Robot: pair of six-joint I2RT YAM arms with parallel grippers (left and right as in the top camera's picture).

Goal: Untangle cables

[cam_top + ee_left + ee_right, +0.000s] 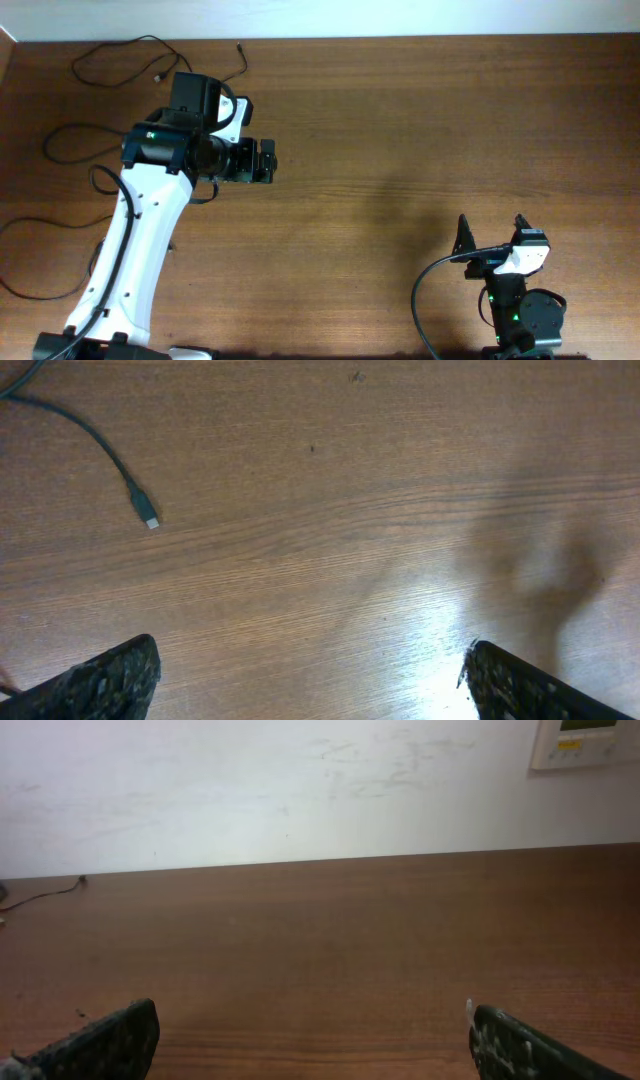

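cables: separate strands on tabletop, spread over far-left corner and along left edge | plug end: on bare tabletop, near left pincer | left pincer: over left-centre, right of strands | right pincer: near-right edge, well apart from cables

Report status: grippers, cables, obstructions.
Left gripper jaws open, empty. Right gripper jaws open, empty. Cables spread as loose strands at left, none held. Nothing in the way.

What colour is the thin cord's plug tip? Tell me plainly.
Pale silver plug tip on a black cord; clearest in the left wrist view.
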